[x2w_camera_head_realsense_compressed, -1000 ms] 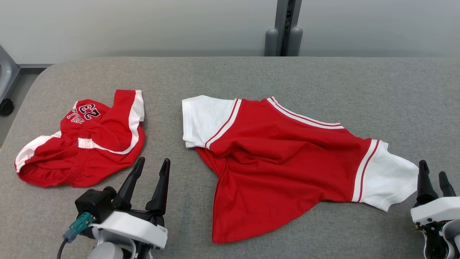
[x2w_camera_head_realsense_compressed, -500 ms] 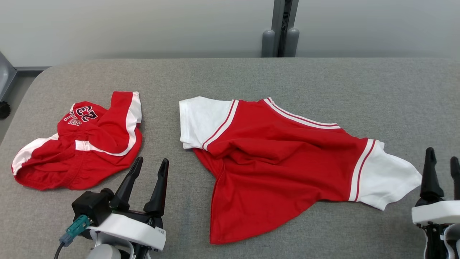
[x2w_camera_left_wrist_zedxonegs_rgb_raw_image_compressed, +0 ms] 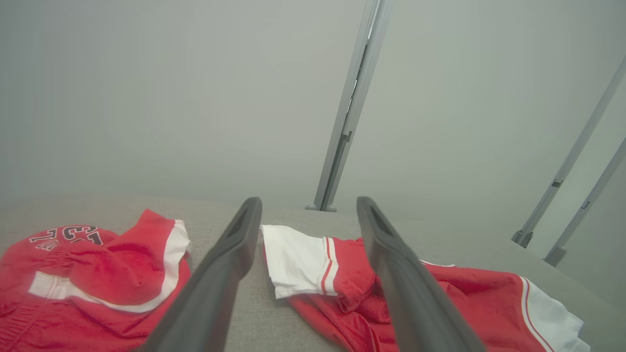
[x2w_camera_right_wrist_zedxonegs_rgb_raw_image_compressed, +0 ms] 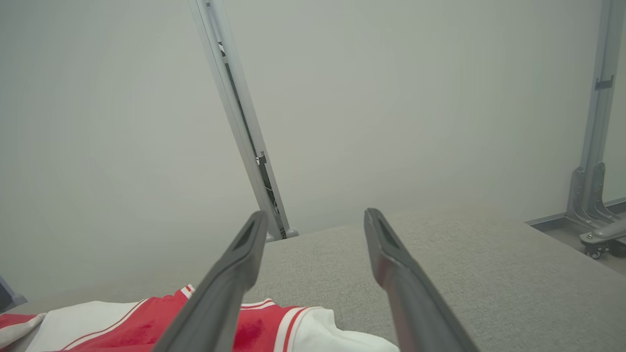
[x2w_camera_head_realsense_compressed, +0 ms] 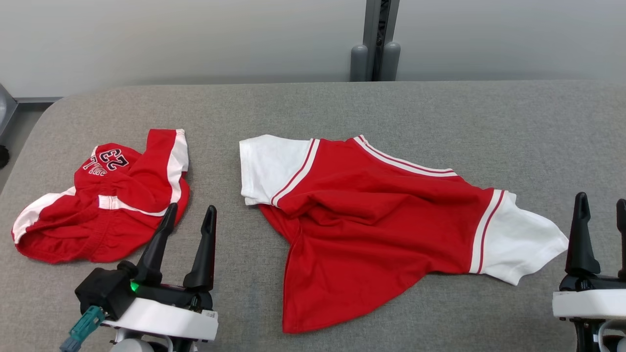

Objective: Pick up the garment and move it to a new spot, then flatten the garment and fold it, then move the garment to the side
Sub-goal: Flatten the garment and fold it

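Since a second ago our right claw [x2w_camera_head_realsense_compressed: 601, 198] has slid forward alongside the white sleeve [x2w_camera_head_realsense_compressed: 518, 239] and its jaws have spread a touch wider. Our left claw [x2w_camera_head_realsense_compressed: 191, 207] has risen a little. The head camera has also swung a little, so the slight drift of the cloth across the picture is not the garments moving.

Nearest us, both claws stand wide apart with nothing between the fingers. We judge they flank the shirt [x2w_camera_head_realsense_compressed: 371, 220] so that each can take one side of it for flattening.

The shirt, red with white sleeves, lies in the middle of the table [x2w_camera_head_realsense_compressed: 313, 107] between the claws. Its hem [x2w_camera_head_realsense_compressed: 313, 313] points toward us and its striped neckline lies on the far side. The body is rumpled and the lower left corner is tucked under, so we reckon flattening is not yet done. The sleeve sits just beside the right claw, seemingly apart from it.

Farther left, red shorts [x2w_camera_head_realsense_compressed: 98, 215] numbered 23 lie in a crumpled heap. The left claw's finger overlaps their edge in the head view, and we cannot tell whether it touches them.

Both garments rest directly on the grey covering, not in a bin or basket. Beyond the table's far edge stand a grey post [x2w_camera_head_realsense_compressed: 374, 49] and a plain wall [x2w_camera_head_realsense_compressed: 195, 39].
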{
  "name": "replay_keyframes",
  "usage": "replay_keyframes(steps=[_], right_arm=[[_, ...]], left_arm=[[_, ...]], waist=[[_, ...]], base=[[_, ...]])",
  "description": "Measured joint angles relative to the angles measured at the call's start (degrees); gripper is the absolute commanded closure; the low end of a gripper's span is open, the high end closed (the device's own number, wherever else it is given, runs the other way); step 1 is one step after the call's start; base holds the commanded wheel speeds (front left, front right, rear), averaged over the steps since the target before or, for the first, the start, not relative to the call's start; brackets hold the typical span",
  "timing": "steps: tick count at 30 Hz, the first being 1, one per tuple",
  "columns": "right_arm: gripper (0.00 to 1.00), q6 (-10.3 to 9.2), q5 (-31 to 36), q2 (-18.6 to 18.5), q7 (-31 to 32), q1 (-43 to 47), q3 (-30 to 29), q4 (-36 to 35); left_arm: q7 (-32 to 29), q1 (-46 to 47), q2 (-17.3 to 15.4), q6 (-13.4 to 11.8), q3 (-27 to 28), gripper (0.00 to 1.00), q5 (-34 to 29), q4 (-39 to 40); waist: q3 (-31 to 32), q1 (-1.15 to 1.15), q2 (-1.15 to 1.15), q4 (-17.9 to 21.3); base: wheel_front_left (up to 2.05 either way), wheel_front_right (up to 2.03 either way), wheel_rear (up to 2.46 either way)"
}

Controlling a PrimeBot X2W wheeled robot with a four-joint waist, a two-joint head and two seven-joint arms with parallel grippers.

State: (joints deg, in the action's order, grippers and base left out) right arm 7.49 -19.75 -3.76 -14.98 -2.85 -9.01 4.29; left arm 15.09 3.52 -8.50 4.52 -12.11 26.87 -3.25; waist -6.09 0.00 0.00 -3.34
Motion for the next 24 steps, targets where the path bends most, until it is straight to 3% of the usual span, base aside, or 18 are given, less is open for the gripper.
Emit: replay_keyframes(steps=[9, 24], right_arm=[[0.0, 0.0, 5.0, 0.4, 1.5, 4.0, 4.8, -7.2], [0.0, 0.0, 5.3, -0.2, 1.3, 5.5, 6.9, -2.9]], left_arm=[[0.0, -1.9, 0.5, 0.1, 3.1, 0.0, -2.2, 1.8], [0.0, -3.0, 2.3, 1.5, 3.0, 0.0, -3.6, -0.7]], waist=[[1.5, 0.0, 0.0, 0.4], [1.7, 0.0, 0.0, 1.4]], base=[[0.0, 0.0, 0.0], [0.0, 0.0, 0.0]])
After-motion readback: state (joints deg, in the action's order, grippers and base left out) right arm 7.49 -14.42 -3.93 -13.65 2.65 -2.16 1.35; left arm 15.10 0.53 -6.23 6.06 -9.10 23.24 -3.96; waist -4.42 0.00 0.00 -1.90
